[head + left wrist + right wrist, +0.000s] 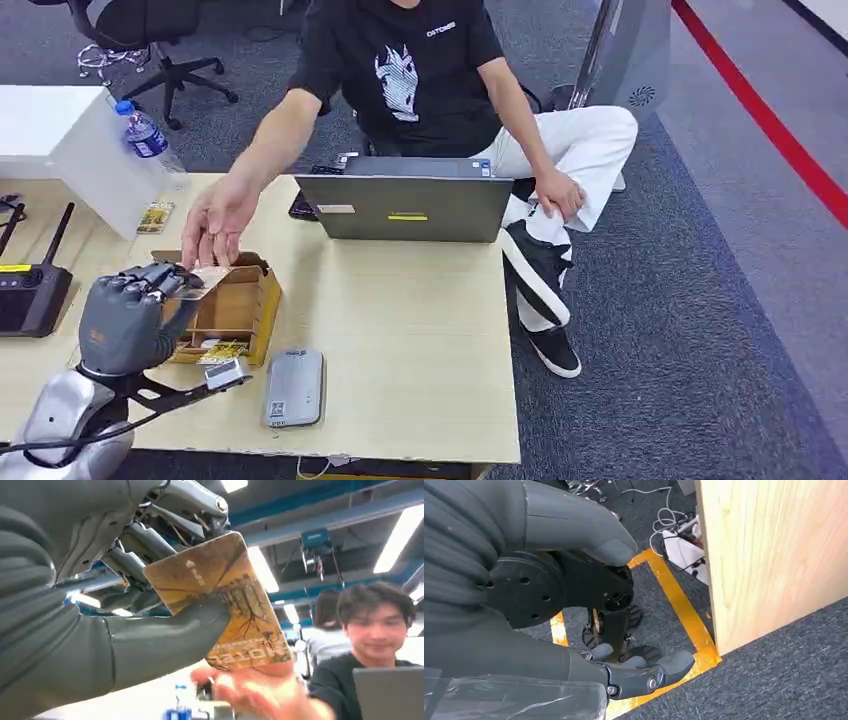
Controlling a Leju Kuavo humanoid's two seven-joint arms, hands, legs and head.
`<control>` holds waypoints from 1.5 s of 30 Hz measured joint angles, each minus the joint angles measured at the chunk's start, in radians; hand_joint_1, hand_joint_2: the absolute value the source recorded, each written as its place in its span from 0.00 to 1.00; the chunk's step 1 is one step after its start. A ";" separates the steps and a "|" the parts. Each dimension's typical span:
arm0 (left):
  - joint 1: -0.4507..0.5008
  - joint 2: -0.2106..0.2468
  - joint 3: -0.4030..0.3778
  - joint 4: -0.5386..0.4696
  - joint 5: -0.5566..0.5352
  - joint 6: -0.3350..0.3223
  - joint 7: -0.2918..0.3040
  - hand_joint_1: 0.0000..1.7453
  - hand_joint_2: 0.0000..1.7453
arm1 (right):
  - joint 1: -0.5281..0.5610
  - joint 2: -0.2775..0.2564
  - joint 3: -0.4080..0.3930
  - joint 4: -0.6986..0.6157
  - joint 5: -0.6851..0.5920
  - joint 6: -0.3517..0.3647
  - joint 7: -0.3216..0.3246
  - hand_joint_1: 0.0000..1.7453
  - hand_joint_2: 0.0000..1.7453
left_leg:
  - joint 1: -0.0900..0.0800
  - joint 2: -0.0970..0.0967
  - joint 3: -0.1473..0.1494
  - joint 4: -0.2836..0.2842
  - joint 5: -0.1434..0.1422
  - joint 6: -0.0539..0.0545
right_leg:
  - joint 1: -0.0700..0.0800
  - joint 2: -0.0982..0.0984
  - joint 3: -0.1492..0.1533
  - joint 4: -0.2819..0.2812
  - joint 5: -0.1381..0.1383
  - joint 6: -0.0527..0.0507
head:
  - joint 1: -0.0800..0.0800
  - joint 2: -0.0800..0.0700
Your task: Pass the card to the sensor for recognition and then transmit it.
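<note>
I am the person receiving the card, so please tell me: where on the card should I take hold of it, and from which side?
Take the free far edge of the card, opposite the left hand whose thumb and fingers pinch the near half. Come from the laptop side: that end sticks out clear, towards the person's hand.

Card (220, 600): tan-gold, printed with dark branching lines and pale lettering, tilted, centre of the left wrist frame, pinched between thumb and fingers of the left hand (125, 320). Seen pale and small in the head frame's lower left. Sensor (294, 388): flat grey slab with rounded corners, lower centre-left on the tabletop.
</note>
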 joint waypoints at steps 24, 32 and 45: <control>0.041 -0.077 -0.194 0.208 -0.042 -0.173 0.042 1.00 1.00 | 0.003 0.002 -0.012 -0.008 -0.010 0.000 0.010 0.00 1.00 | 0.000 0.000 0.000 0.000 0.000 0.000 | 0.000 0.000 0.000 0.000 0.000 0.000 | 0.000 0.000; 0.025 -0.084 -0.225 0.253 -0.051 -0.206 0.050 1.00 1.00 | 0.003 0.001 -0.012 -0.008 -0.010 0.002 0.010 0.00 1.00 | 0.000 0.000 0.000 0.000 0.000 0.000 | 0.000 0.000 0.000 0.000 0.000 0.000 | 0.000 0.000; -0.071 -0.039 -0.198 0.191 -0.038 -0.198 0.105 1.00 1.00 | 0.004 0.002 -0.012 -0.008 -0.009 -0.002 0.004 0.00 1.00 | 0.000 0.000 0.000 0.000 0.001 0.000 | 0.000 -0.001 0.000 0.000 0.000 0.000 | -0.001 0.000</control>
